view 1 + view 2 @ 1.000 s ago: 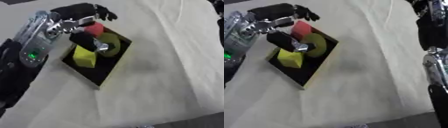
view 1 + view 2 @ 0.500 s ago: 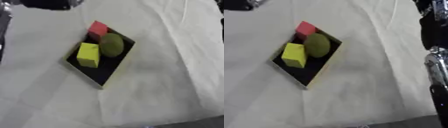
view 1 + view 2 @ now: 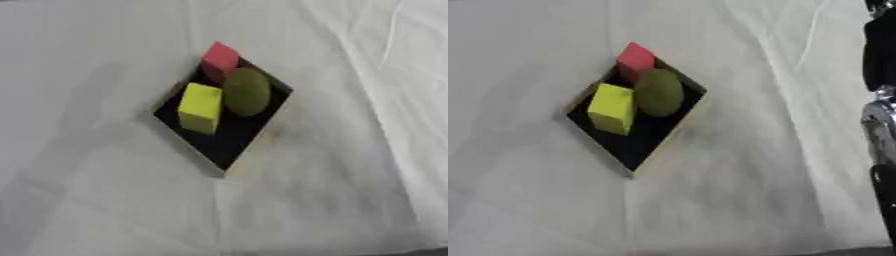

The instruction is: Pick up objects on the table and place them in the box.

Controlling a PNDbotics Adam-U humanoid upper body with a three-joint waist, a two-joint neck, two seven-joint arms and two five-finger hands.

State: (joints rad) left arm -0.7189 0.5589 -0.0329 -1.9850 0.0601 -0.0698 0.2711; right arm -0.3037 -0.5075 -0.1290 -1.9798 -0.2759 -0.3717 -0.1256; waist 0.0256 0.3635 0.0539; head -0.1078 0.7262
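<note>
Looking down at your work area, you've got the box [image 3: 229, 145] sitting diamond-wise on the pale cloth [image 3: 350, 175], one corner aimed toward you, its inside black with a thin light rim. Three things are in it. The yellow block [image 3: 200, 107] stands on the left side of the box, upright on the dark floor. Just beside it on the right is the olive-green rounded object [image 3: 246, 92], touching or all but touching the block; you can't quite tell which. At the far corner the red block [image 3: 220, 59] is standing inside the box, its top rising above the rim, with its lower edge pressed against the green piece. The near half of the box floor shows bare black.

The cloth around the box is wrinkled, with long creases running up toward the far right.

Your left hand shows in neither view, so there's nothing to say about how open it is or what it holds. On your right side, only part of the right hand [image 3: 879, 125] shows at the edge of the right eye view, black above and silver lower down, well apart from the box; the rest of the hand is out of frame, so you can't tell its state.
</note>
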